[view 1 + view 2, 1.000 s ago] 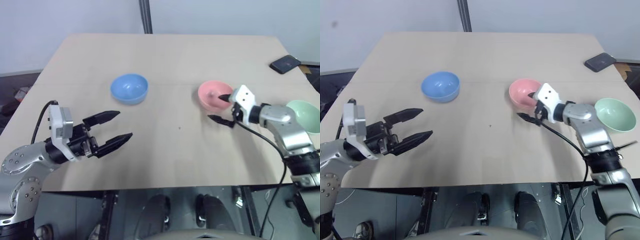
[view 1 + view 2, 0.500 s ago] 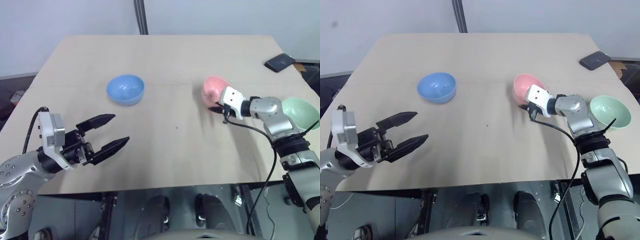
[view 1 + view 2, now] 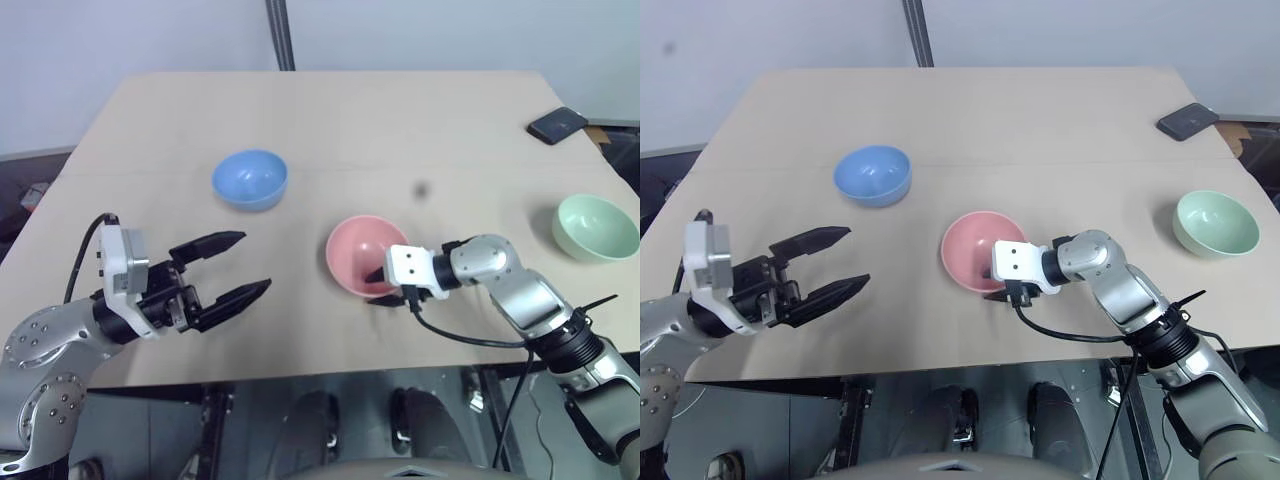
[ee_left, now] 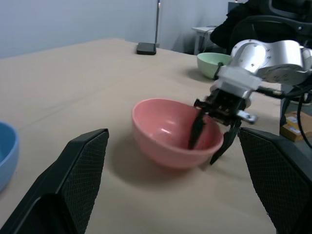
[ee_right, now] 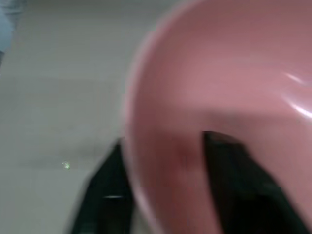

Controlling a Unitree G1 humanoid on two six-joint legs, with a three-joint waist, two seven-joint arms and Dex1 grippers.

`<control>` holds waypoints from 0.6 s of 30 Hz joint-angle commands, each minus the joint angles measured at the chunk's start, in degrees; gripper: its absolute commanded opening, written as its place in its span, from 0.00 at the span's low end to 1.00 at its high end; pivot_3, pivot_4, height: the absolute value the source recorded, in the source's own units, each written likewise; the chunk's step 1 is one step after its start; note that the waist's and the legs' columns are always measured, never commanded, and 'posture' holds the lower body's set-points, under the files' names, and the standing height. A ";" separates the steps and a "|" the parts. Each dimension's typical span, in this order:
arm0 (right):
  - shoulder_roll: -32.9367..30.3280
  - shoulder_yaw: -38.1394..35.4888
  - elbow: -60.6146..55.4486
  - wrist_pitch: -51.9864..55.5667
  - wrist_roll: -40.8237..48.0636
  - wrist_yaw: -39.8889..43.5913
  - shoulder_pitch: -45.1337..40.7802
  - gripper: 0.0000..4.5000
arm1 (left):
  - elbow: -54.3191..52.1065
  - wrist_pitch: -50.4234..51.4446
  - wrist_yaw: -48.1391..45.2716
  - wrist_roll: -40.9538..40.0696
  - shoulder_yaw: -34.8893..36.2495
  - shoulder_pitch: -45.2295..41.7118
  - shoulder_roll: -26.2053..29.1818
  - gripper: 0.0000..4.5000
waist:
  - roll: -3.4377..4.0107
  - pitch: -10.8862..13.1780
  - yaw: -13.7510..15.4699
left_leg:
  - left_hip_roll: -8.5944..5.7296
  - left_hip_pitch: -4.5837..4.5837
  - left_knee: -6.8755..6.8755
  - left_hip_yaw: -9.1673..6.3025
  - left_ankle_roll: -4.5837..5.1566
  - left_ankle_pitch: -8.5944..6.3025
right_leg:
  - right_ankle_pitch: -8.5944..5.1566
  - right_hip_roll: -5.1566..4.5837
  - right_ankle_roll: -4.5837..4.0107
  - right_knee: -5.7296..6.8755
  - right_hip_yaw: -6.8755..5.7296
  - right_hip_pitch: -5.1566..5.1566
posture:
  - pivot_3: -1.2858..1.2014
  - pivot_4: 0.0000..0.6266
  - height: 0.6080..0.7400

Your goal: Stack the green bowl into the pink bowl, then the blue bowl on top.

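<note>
Pink bowl [image 3: 362, 253] sits near the front-middle of the table [image 3: 330, 120], upright; my right gripper [image 4: 213, 136] straddles its near rim, one finger inside and one outside, but I can't tell if it's actually pinching or slack. Green bowl [image 3: 596, 227] is well off by the right edge, blue bowl [image 3: 250, 178] back on the left; nothing's stacked yet, so both placements are left. Left gripper [image 3: 232, 268] hovers wide open and empty, near the table's front left edge.
</note>
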 commanded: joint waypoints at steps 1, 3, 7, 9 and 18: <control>-0.68 -5.49 -5.98 4.40 2.24 -2.47 -0.32 0.88 | 0.36 -0.37 -2.12 -1.60 -0.89 -2.47 0.86 1.00 | 0.00 0.01 0.05 | 0.00 -0.01 0.00 0.00 0.00 0.00 | 0.00 0.00 0.00 0.00 -0.01 0.00 | 0.52 0.24 0.99; -0.66 -11.21 -11.06 9.70 7.58 -3.60 1.70 0.88 | 0.87 -0.44 -4.49 -1.39 -3.08 -4.34 1.41 1.00 | 0.00 0.01 0.14 | 0.00 -0.02 0.00 -0.01 0.00 0.00 | 0.00 0.00 0.00 -0.02 -0.01 -0.01 | 0.52 0.24 0.99; -4.31 -30.77 -20.35 21.64 18.35 -7.29 9.37 0.88 | 3.68 0.62 -6.43 -1.19 -10.33 -13.31 0.40 1.00 | 0.00 0.01 1.52 | -0.04 -0.06 0.00 -0.06 0.01 0.00 | 0.01 -0.03 0.02 -0.08 -0.08 0.04 | 0.52 0.24 0.99; -5.67 -37.02 -20.42 23.08 18.23 -11.09 12.30 0.88 | 5.13 0.45 -6.73 -0.52 -12.89 -16.80 -0.65 1.00 | -0.04 -0.02 1.63 | -0.06 -0.05 0.00 -0.12 0.03 -0.01 | 0.01 -0.03 0.01 -0.19 -0.14 0.14 | 0.52 0.24 0.99; -7.50 -45.48 -4.17 16.50 4.83 -33.22 20.57 0.88 | 11.54 -1.67 -10.68 3.52 -21.09 -25.77 -5.13 1.00 | -0.04 -0.02 0.19 | -0.01 0.01 0.00 0.16 0.05 0.02 | 0.12 0.25 0.25 -0.10 0.23 0.03 | 0.52 0.24 0.99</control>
